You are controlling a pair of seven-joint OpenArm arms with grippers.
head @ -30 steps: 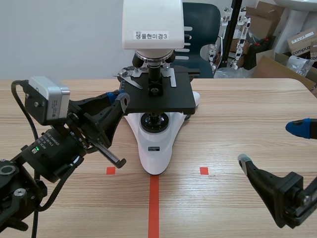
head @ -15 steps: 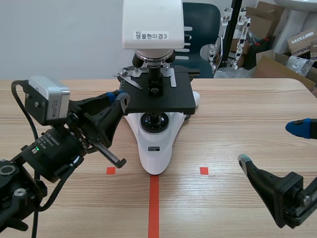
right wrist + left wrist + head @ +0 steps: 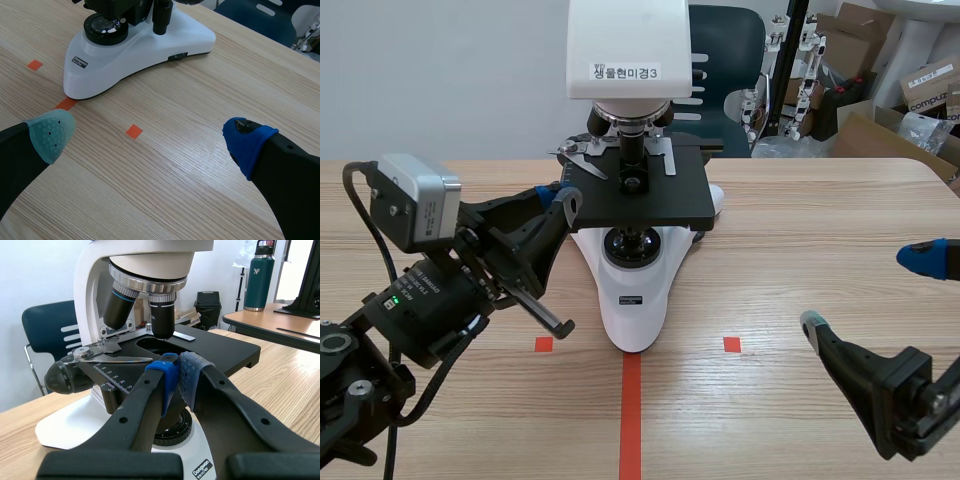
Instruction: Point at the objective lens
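Note:
A white microscope (image 3: 638, 290) with a black stage (image 3: 660, 200) stands at the table's middle. Its objective lenses (image 3: 632, 132) hang from the turret above the stage. In the left wrist view one black objective lens (image 3: 162, 316) points straight down at the stage and another (image 3: 120, 307) slants beside it. My left gripper (image 3: 560, 198) is shut on nothing, its blue pads together, its tip at the stage's left edge, below and short of the lenses (image 3: 179, 371). My right gripper (image 3: 865, 291) stands open well above the table at the right, far from the microscope (image 3: 149, 137). The microscope base (image 3: 135, 42) lies ahead of it.
A dark teal chair (image 3: 725, 45) stands behind the table, with cardboard boxes (image 3: 885, 100) at the back right. A green bottle (image 3: 259, 275) stands on another table. Orange-red tape marks (image 3: 631, 400) lie in front of the microscope.

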